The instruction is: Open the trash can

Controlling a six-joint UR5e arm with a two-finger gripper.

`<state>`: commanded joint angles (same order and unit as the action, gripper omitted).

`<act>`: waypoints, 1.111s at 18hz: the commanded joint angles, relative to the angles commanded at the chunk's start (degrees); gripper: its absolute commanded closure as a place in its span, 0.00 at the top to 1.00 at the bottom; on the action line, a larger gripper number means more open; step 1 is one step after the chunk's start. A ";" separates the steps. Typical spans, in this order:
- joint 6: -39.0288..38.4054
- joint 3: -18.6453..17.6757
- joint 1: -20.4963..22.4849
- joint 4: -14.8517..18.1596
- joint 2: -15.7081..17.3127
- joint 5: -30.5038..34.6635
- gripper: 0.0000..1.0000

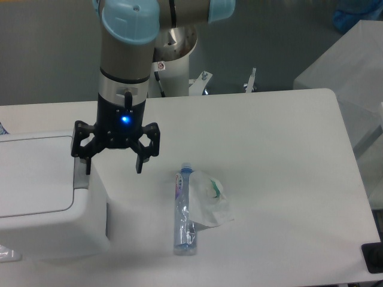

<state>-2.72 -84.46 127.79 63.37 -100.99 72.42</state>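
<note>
A: Where does the large white boxy plastic trash can (51, 197) with its flat lid lie?

B: At the desk's (269, 179) nine o'clock edge. My black two-finger gripper (114, 165) hangs with jaws spread, holding nothing, one finger over the grey rectangular push tab (79, 177).

A: And the tab's long axis?

B: Twelve to six. I judge the press lies straight below, slightly toward nine o'clock.

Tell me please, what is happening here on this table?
A robot arm holds its gripper open above the right edge of the white trash can, over the grey push tab. The lid is closed, so the can is not yet opened. A clear plastic bottle and a crumpled plastic bag lie on the table, untouched.
</note>
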 joint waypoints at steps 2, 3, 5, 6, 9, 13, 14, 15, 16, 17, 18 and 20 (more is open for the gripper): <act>0.00 0.00 0.00 0.00 0.00 0.00 1.00; -0.09 0.00 0.00 0.00 -0.09 0.00 1.00; -0.70 0.09 0.00 -0.17 -0.18 -0.18 1.00; -0.79 0.00 0.00 -0.61 -0.18 -0.26 1.00; -0.88 -0.17 0.00 -0.79 -0.26 -0.35 1.00; -0.88 -0.26 -0.09 -0.79 -0.26 -0.26 1.00; -0.88 -0.26 -0.09 -0.79 -0.26 -0.35 1.00; -0.88 -0.35 -0.09 -0.79 -0.26 -0.27 1.00; -0.79 -0.26 -0.09 -0.79 -0.26 -0.26 1.00; -0.79 -0.26 -0.09 -0.79 -0.35 -0.26 1.00; -0.79 -0.26 -0.09 -0.79 -0.35 -0.26 1.00; -0.79 -0.26 -0.09 -1.23 -0.35 -0.26 1.00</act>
<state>-3.52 -84.73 127.71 62.14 -101.34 72.16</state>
